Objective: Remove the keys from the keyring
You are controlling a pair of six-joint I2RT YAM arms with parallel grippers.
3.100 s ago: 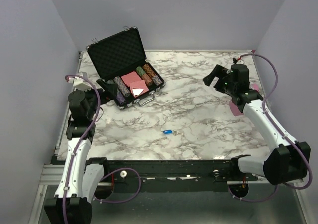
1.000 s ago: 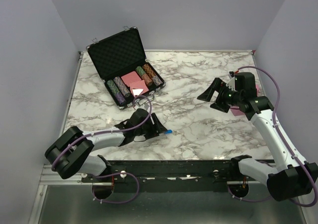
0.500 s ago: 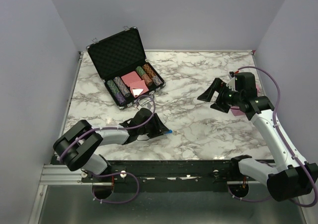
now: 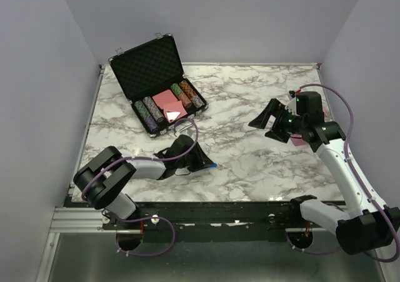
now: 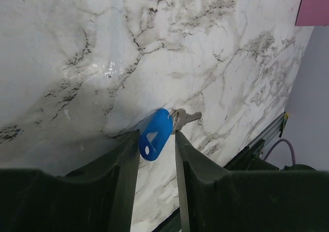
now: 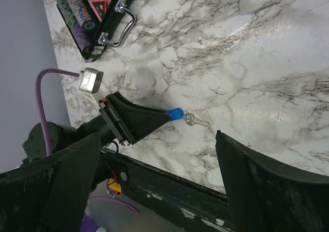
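The key lies on the marble table near its front edge: a small silvery key on a ring joined to a bright blue tag [image 5: 155,135]. My left gripper [image 5: 156,137] lies low on the table with its fingers on either side of the blue tag, narrow but open, and slim gaps still show. From above, the tag [image 4: 212,166] peeks out at the left gripper [image 4: 208,164] tips. My right gripper [image 4: 265,120] hovers wide open over the right half of the table, holding nothing. Its wrist view shows a key [image 6: 197,122] beside the tag [image 6: 175,113].
An open black case [image 4: 150,63] of poker chips and red card decks stands at the back left. A pink piece [image 4: 299,140] lies under the right arm. The table's front edge and black rail [image 6: 169,183] run close to the key.
The left arm has swung down from the left side to the key, and its jaws have narrowed around the blue tag over the last second. The right gripper has moved toward the front.
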